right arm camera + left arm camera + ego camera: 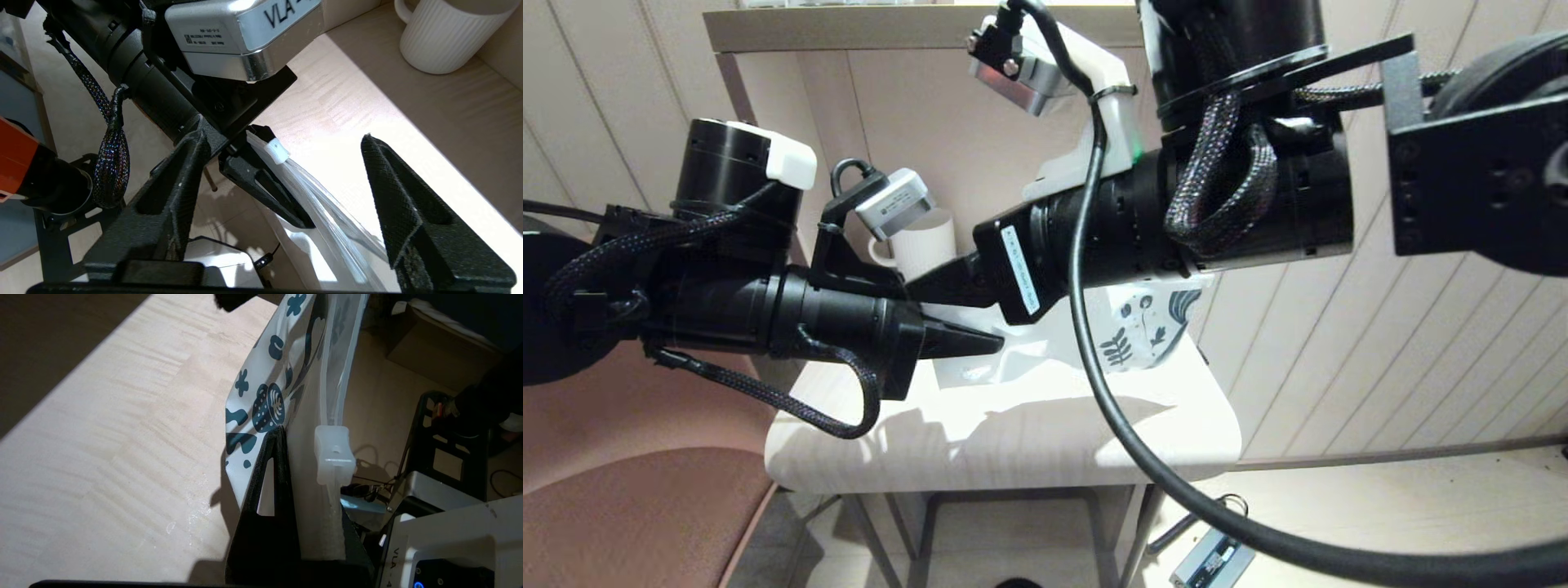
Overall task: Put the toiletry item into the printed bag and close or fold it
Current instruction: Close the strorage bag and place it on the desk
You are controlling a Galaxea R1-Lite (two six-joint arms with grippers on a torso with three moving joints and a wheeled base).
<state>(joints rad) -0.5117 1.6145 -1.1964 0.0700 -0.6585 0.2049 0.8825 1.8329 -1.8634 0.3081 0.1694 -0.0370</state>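
The printed bag [1137,328] hangs lifted over the pale table [1013,441], with its blue leaf print toward the right. My left gripper [984,341] is shut on the bag's zip-strip edge. In the left wrist view the bag [265,404] is pinched beside the white zip slider [333,455] by that gripper [304,465]. My right gripper [284,139] is open, and its fingers [384,171] straddle the clear zip strip [327,212] without touching it. In the head view the right gripper [931,287] sits just above the left one. The white comb is not in view.
A white ribbed mug [927,241] [441,36] stands at the back of the table against the wall. A brown chair seat [621,506] is at the left. The table's front edge [1013,482] drops to the floor, where a small device [1213,559] lies.
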